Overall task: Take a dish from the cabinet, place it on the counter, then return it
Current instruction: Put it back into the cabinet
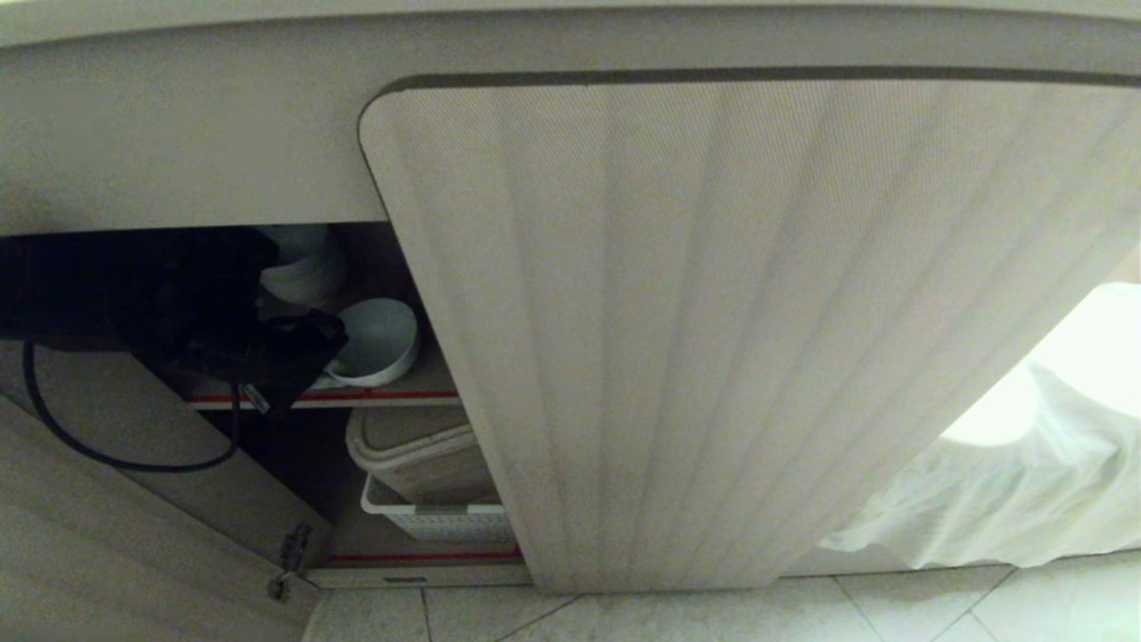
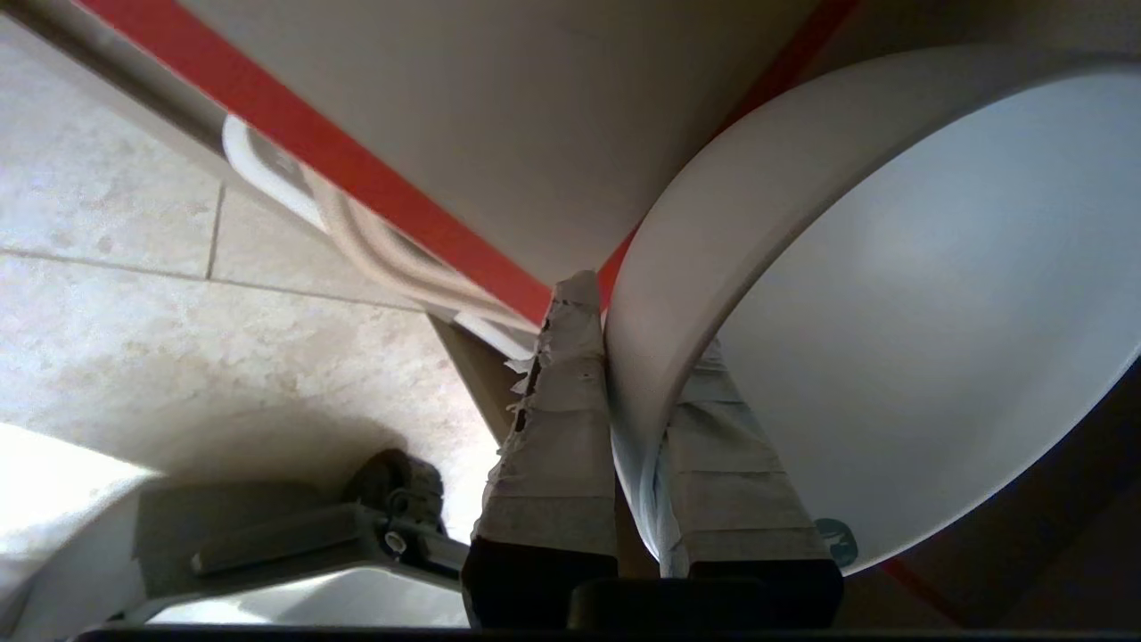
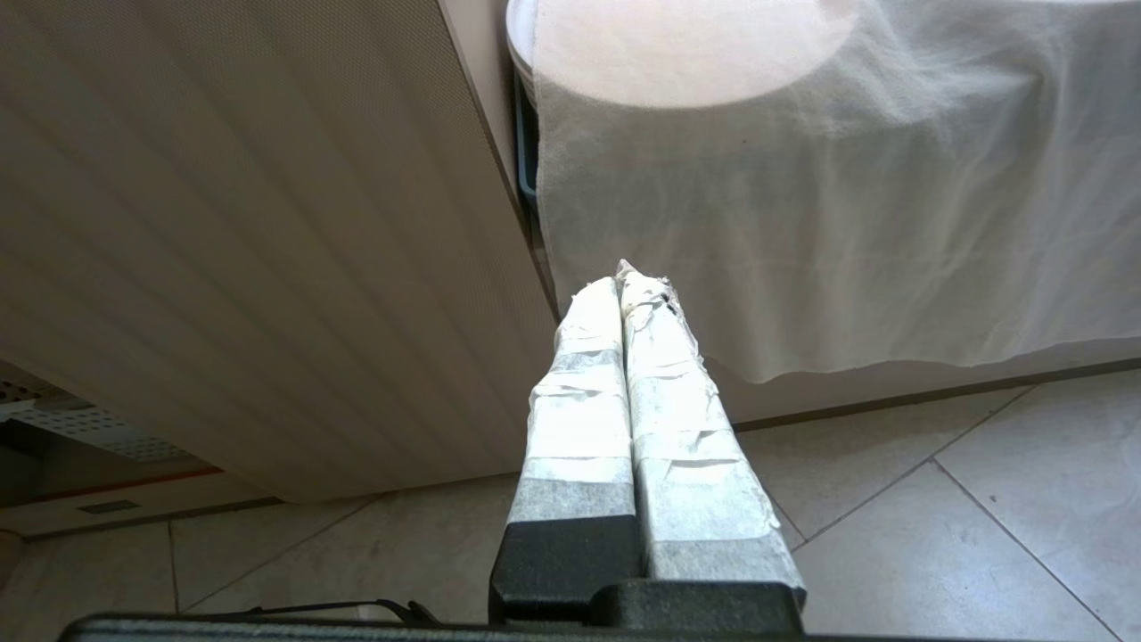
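left tool (image 2: 624, 357) pinches the white dish (image 2: 891, 294) rim over the cabinet's red-edged shelf (image 1: 392, 395); right tool (image 3: 624, 285) closed, empty.

white glossy bowl (image 2: 891, 294) tilted at the open cabinet's (image 1: 713, 312) red-edged upper shelf (image 1: 392, 393).

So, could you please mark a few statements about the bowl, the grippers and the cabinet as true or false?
1. The left gripper pinches the bowl's rim. True.
2. The right gripper holds a plate. False: it is shut on nothing, by the white cloth.
3. The bowl is on the counter. False: it is at the cabinet's upper shelf.
4. A white basket sits on the lower shelf. True.
5. Both cabinet doors are closed. False: the left door is open.
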You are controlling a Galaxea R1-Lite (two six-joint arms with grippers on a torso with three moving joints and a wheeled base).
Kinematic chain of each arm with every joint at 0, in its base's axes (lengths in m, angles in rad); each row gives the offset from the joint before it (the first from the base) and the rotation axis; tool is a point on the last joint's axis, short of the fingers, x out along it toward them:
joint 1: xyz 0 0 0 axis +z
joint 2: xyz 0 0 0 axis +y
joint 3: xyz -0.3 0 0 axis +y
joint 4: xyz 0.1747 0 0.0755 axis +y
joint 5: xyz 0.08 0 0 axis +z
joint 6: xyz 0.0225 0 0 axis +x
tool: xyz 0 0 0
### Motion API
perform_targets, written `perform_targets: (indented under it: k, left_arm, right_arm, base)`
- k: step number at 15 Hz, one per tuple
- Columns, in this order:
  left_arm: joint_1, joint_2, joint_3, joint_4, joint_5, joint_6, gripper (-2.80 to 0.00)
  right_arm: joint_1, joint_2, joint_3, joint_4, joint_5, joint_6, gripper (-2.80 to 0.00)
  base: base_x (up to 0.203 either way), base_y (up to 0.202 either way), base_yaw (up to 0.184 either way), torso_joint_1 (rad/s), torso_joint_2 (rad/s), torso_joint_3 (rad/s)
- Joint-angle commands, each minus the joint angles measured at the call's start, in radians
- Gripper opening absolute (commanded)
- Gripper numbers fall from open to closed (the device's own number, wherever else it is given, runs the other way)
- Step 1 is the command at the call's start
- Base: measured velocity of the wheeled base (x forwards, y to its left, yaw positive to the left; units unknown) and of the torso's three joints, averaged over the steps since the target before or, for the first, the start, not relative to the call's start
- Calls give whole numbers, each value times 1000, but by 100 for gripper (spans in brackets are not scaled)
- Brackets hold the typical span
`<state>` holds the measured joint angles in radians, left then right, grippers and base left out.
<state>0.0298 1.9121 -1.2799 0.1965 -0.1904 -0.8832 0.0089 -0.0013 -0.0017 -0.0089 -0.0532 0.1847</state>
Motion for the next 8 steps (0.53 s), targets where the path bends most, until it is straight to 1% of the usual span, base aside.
perform_targets:
  k: [1, 3, 8]
  left_arm:
    - [0, 13, -30, 28, -1, -4, -280]
    - [-1, 22, -54, 43, -2, -3, -280]
    - [-1, 28, -55, 55, -3, -3, -280]
  right_arm:
    - [0, 1, 0, 0, 0, 1, -280]
    - [0, 1, 0, 0, 0, 1, -280]
    - [0, 1, 0, 0, 0, 1, -280]
  base:
    - [0, 0, 0, 0, 0, 0]
    - [0, 0, 0, 0, 0, 0]
    - [0, 0, 0, 0, 0, 0]
